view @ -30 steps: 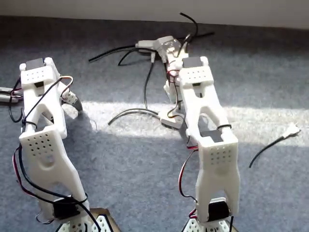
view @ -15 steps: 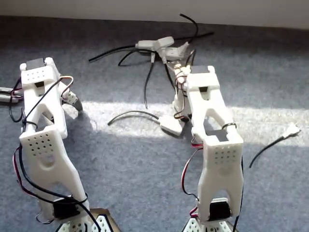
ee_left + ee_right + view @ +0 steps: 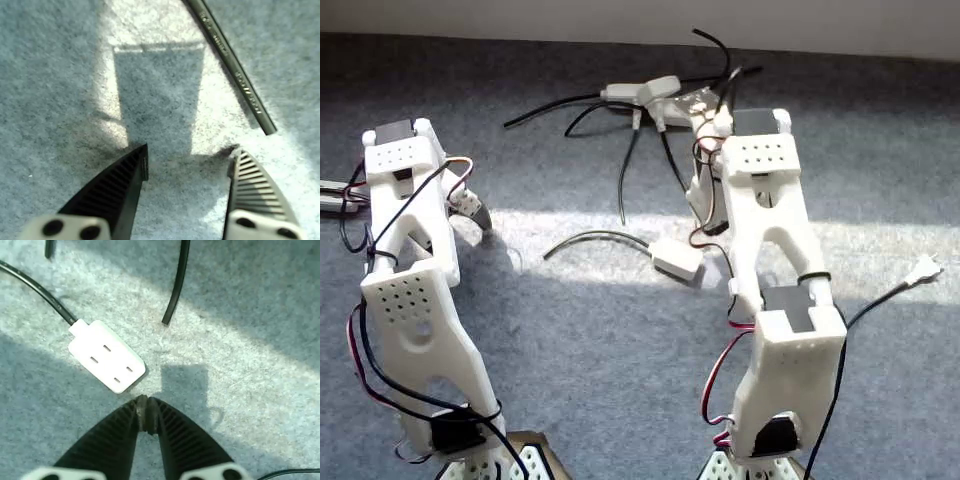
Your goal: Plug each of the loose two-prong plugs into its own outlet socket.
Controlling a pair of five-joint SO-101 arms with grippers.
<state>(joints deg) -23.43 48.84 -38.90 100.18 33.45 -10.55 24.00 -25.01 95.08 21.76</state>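
Farthest left of the white outlet block (image 3: 676, 258), we see the left gripper (image 3: 190, 152) low over the grey carpet (image 3: 570, 340). Its two dark ribbed fingers (image 3: 117, 187) are spread wide with nothing between them. A thin dark cord (image 3: 235, 75) lies on the carpet just beyond them, and its cut end is near one fingertip.

The outlet block itself lies flat in the sunlit strip of carpet with its slots facing up and nothing plugged into it. Its black lead (image 3: 595, 236) curves away from it toward the left arm's side. Well beyond the block, toward the far edge of the carpet, a tangle of white plugs (image 3: 655, 90) and dark cords lies loose. Another loose cord end (image 3: 175, 290) rests near the block, apart from it.

Just beside the block's free end we find the right gripper (image 3: 146, 412). Its fingers are pressed together tip to tip and pinch nothing.

Well to the right of the block, a small white plug (image 3: 925, 268) on its own black cord lies unplugged on the carpet.
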